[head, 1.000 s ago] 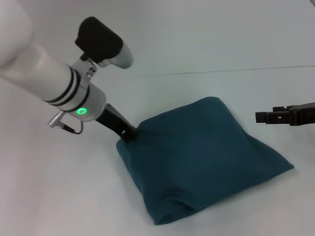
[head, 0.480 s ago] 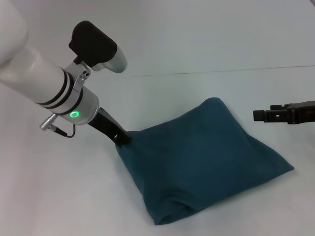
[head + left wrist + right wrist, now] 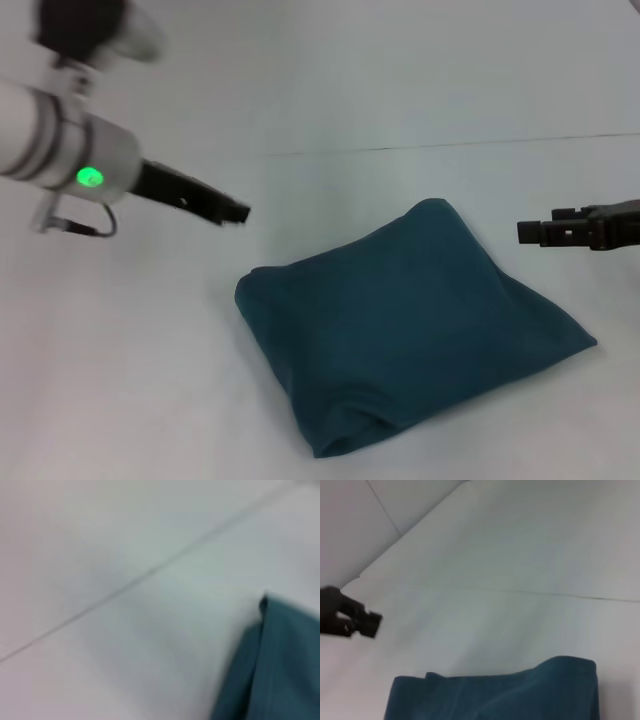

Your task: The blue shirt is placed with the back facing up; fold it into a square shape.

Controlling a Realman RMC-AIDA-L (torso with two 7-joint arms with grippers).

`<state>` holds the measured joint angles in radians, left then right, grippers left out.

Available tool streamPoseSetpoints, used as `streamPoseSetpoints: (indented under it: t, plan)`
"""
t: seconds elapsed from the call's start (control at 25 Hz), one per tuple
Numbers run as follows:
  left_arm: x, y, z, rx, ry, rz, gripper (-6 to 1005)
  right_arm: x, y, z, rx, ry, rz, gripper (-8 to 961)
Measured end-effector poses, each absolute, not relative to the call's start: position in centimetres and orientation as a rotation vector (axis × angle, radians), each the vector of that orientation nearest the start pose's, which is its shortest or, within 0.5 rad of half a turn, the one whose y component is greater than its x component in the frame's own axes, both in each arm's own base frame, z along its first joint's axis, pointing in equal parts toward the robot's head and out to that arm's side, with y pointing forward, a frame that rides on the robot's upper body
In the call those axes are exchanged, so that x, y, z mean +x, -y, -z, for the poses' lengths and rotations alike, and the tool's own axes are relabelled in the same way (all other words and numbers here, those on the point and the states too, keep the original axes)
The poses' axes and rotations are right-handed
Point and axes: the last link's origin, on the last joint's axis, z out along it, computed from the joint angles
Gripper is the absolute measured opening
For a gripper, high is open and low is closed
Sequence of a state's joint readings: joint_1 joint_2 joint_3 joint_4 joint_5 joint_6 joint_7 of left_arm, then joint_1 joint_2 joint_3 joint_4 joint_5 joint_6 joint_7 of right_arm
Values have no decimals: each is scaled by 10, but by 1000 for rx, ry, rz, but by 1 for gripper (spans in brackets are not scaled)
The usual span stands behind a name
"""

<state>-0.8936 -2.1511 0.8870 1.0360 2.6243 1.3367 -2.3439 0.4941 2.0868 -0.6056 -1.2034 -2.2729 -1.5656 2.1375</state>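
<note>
You see the blue shirt (image 3: 410, 325) folded into a squarish bundle on the white table (image 3: 420, 90). Left gripper (image 3: 238, 213) hovers apart, right gripper (image 3: 530, 232) alongside; left fingers are nearly closed, right fingers open.

No legible text or markings.

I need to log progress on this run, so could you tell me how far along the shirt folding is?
Not quite done, by the look of it: the blue shirt lies on the table as a compact, roughly square bundle with its sleeves tucked out of sight. In hand: nothing; the left gripper hovers off the bundle's far-left corner, and the right gripper hangs clear on the other side. Left: perhaps flattening the puffy edges and parking both arms.
</note>
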Motion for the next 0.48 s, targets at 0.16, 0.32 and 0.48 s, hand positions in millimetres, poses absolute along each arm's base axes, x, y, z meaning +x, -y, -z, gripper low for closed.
streamPoseSetpoints:
  t: [0.16,0.32,0.48]
  plan:
    - [-164,-423,-35,-2446,1302,140,266,256,-351,-103,-2385,-1076,-380,776]
    - [-195,-418,-37,-2328,1614,198,352,250,-351,-107,-2419,-991,-368,777]
    - [-214,-411,-31,-2249,1823,295,457,245,-349,-110,-2453,-931,-357,777]
